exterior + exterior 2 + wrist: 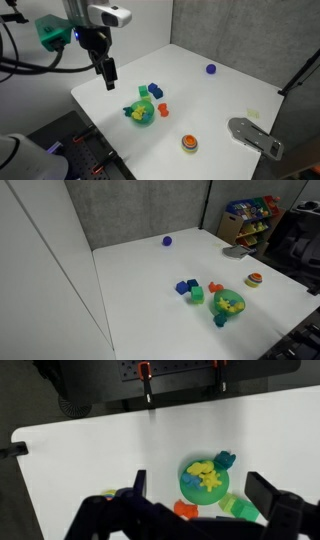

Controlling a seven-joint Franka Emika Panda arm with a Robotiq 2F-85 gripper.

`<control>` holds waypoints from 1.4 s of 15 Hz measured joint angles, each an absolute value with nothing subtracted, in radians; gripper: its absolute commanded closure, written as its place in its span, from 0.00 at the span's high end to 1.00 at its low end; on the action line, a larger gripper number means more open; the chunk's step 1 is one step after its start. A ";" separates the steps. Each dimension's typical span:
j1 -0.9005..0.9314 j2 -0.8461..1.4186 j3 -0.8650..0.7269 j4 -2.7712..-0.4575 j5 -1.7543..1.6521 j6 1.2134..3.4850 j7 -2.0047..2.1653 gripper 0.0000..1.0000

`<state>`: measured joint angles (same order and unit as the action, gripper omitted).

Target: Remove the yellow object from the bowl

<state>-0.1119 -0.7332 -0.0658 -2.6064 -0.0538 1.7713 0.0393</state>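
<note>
The green bowl point(142, 116) point(229, 306) point(203, 492) stands near the table's front edge. Yellow lump-like pieces point(208, 480) lie inside it with a small blue piece, and the yellow also shows in both exterior views point(135, 113) point(228, 303). A teal piece point(224, 459) rests at the bowl's rim. My gripper point(107, 73) point(199, 480) is open and empty. It hangs above the table, up and to the side of the bowl, touching nothing. In the wrist view its two fingers frame the bowl. The arm does not show in one exterior view.
A red-orange piece point(162, 106) point(186, 509), a green block point(197, 294) point(238, 506) and a blue piece point(154, 91) lie beside the bowl. A striped stacking toy point(189, 143), a purple ball point(211, 69) and a grey metal part point(255, 135) sit further off. A toy shelf point(250, 218) stands behind.
</note>
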 measured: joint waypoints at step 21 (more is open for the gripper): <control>-0.052 -0.035 -0.023 -2.567 -0.212 2.368 -0.113 1.00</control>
